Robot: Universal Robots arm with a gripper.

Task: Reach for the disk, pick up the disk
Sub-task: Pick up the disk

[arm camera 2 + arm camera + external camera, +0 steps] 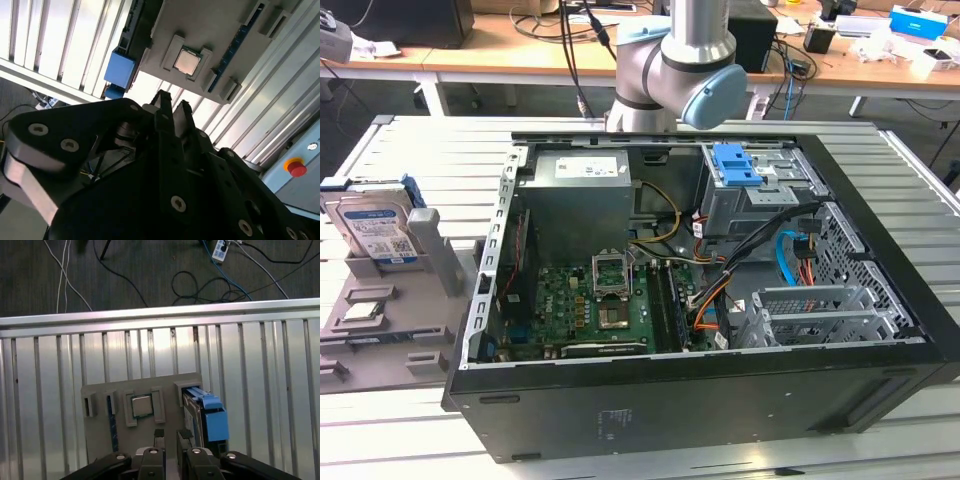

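Observation:
The disk (pixel 375 228) is a silver-grey drive with a white-and-blue label. It stands on edge in a grey holder tray (pixel 390 345) at the exterior view's left. In the first wrist view the disk (pixel 192 412) shows its thin edge and a blue carrier rail (pixel 215 422). My gripper (pixel 171 434) hangs above the tray, between the disk's slot and a square chip (pixel 141 405), apart from both. In the second wrist view my gripper (pixel 173 102) has its black fingers shut to a thin slit with nothing between them. The blue rail (pixel 119 70) lies off to one side.
An open black computer case (pixel 720 400) stands in the middle of the slatted metal table (pixel 420 150), with a blue bracket (pixel 735 165) inside. The arm (pixel 675 60) rises behind the case. A table edge rail (pixel 160 315) borders a floor with cables. A red button (pixel 296 167) sits nearby.

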